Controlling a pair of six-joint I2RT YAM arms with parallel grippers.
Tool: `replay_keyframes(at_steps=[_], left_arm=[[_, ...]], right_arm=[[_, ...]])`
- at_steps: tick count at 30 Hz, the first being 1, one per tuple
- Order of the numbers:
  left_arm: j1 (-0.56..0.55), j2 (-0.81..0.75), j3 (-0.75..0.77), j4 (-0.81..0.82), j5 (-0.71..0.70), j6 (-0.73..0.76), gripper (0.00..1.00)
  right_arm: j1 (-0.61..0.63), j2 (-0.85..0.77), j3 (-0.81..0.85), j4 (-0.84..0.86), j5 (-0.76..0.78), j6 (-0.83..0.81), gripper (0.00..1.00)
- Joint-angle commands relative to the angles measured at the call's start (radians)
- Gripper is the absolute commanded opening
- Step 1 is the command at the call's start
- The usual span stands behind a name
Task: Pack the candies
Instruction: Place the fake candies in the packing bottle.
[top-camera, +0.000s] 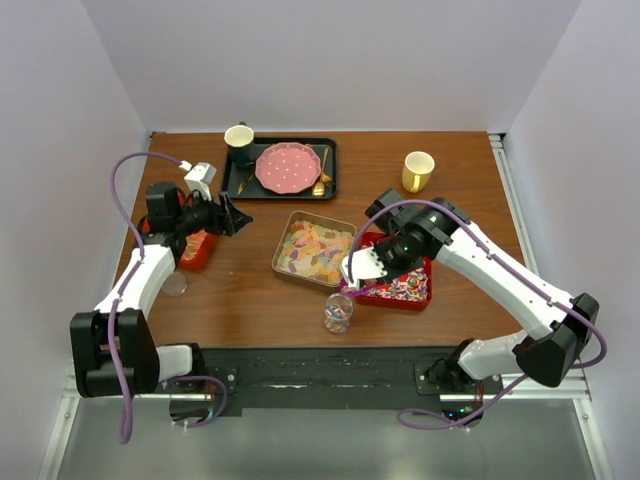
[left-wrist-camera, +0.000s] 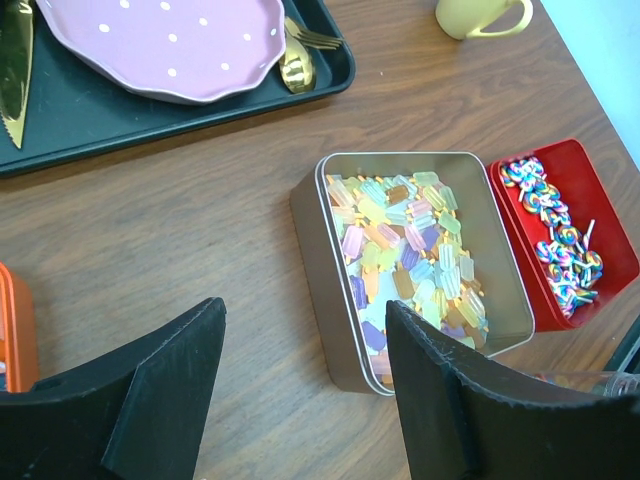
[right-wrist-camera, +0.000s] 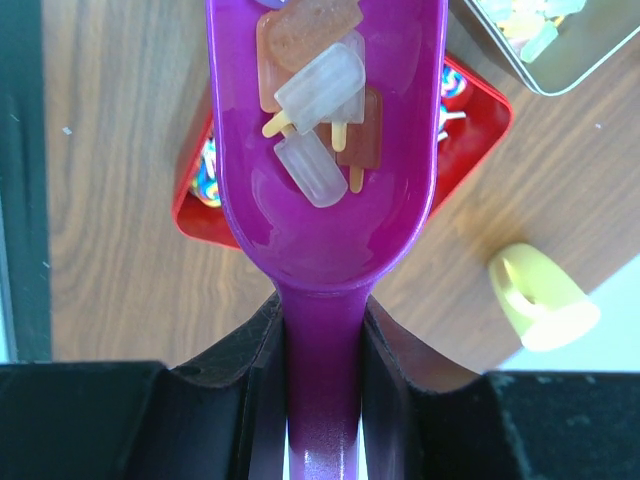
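Pastel sugared gummies (top-camera: 312, 250) fill a silver tin (left-wrist-camera: 312, 230) at the table's middle. Swirled candies (left-wrist-camera: 555, 245) lie in a red tray (top-camera: 412, 297) to its right. An orange-red box (top-camera: 196, 250) sits at the left. My right gripper (right-wrist-camera: 322, 310) is shut on the handle of a purple scoop (right-wrist-camera: 325, 220), which carries several popsicle-shaped gummies (right-wrist-camera: 318, 105) above the red tray's (right-wrist-camera: 195, 218) edge. A glass jar (top-camera: 338, 312) holding some candies stands just in front of it. My left gripper (left-wrist-camera: 305, 345) hangs open and empty over bare wood, left of the tin.
A black tray (top-camera: 330, 160) at the back holds a pink dotted plate (top-camera: 288, 167), a dark mug (top-camera: 238, 140) and gold cutlery (top-camera: 321, 182). A yellow mug (top-camera: 418, 170) stands back right. A small clear round piece (top-camera: 175, 284) lies near the left arm.
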Motion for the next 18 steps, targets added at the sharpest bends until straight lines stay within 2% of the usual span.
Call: replay_keyframes(at_steps=[1, 10, 18], left_arm=[[0.014, -0.03, -0.006, 0.038, 0.003, 0.002, 0.7], [0.02, -0.023, -0.006, 0.071, 0.011, -0.02, 0.7], [0.02, -0.014, -0.001, 0.094, 0.015, -0.033, 0.7]], right_arm=[[0.06, 0.005, 0.009, -0.173, 0.105, 0.012, 0.0], [0.163, 0.043, 0.029, -0.207, 0.252, 0.043, 0.0], [0.22, 0.054, 0.07, -0.237, 0.309, 0.057, 0.0]])
